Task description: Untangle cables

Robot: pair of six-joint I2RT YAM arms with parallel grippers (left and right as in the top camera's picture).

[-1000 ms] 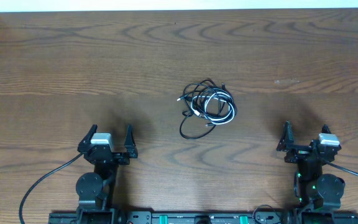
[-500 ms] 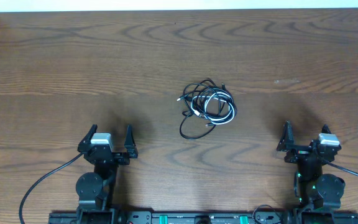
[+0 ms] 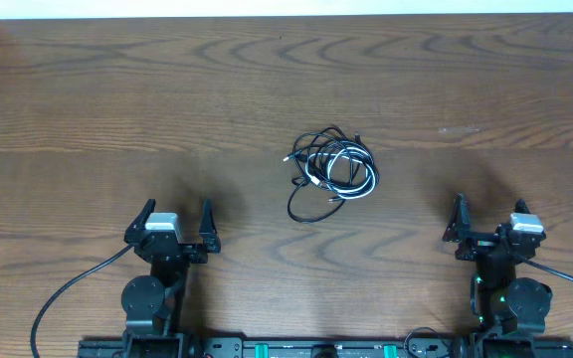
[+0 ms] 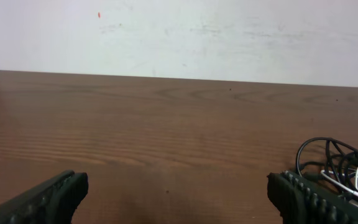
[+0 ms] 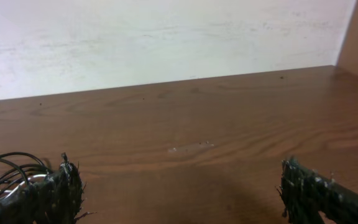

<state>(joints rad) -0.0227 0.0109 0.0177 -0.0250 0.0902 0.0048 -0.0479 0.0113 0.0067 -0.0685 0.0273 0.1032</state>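
While cables lie tangled on table, white wall bounds far edge

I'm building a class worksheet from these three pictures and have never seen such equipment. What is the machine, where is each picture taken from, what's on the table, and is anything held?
It is a two-armed robot mounted at one edge of a wooden table. Each arm ends in a two-fingered hand. One picture looks straight down from above: the left hand and the right hand sit apart, both open, holding nothing. Out in front of them, roughly midway, lies a small tangle of cables, black ones and a white one, looped together. The other two pictures come from a camera on each wrist, looking forward past that hand's own dark fingers. The tangle shows at the edge of each, with a white wall behind the table.
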